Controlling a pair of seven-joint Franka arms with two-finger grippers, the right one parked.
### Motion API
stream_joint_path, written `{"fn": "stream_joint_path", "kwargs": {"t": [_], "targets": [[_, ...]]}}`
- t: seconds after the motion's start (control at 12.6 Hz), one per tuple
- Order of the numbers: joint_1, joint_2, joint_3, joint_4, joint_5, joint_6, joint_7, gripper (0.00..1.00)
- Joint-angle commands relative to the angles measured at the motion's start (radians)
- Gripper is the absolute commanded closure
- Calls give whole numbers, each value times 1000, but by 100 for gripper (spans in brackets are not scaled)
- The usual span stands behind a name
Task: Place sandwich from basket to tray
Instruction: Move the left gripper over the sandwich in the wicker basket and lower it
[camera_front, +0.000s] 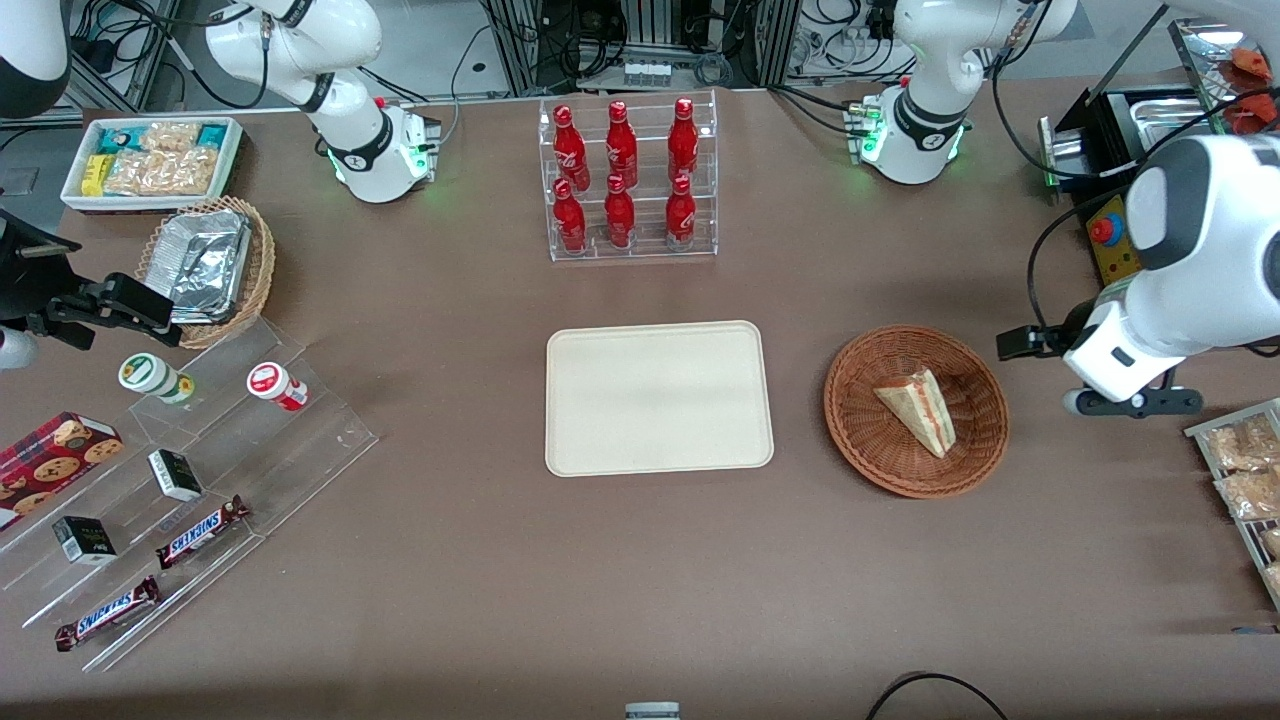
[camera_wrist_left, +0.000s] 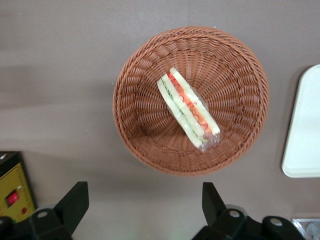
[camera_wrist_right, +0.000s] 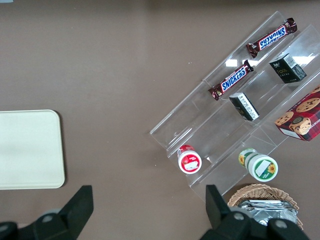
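Table: the big brown table top holds everything.
Tray: the flat cream-beige tray with round corners lies in the middle of the table. Nothing is on it yet.
Basket: the round reddish-brown woven wicker basket sits beside the tray, toward the working arm's end of the table. The two are near each other but not touching.
Bottle rack: a clear plastic rack of small red bottles stands farther from the front camera than the tray (it has no part in this job).
Gripper: the black two-finger gripper on the working arm hangs up high near the basket's rim. Its fingers are spread wide apart and hold nothing.
Sandwich: the small wrapped triangle sandwich with pale bread and red and green filling lies inside the basket, close to the middle, with its striped cut edge up.
How far along: I think the job has barely begun. The sandwich is not picked up. Left to do: go down, grab it, lift it, carry it over, and put it on the tray.
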Motion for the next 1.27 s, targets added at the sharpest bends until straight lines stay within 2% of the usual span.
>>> {"fn": "stream_joint_path", "kwargs": {"t": [0.0, 0.16, 0.4, 0.72, 0.88, 1.19], "targets": [[-24, -25, 4, -121, -8, 138, -78, 0], [-42, -26, 5, -183, -8, 228, -127, 0], [-86, -29, 5, -252, -6, 317, -354, 0], [-129, -36, 5, -347, -6, 455, -528, 0], [-148, -22, 5, -358, -6, 488, -696, 0], [-160, 1, 5, -402, -6, 584, -769, 0]]}}
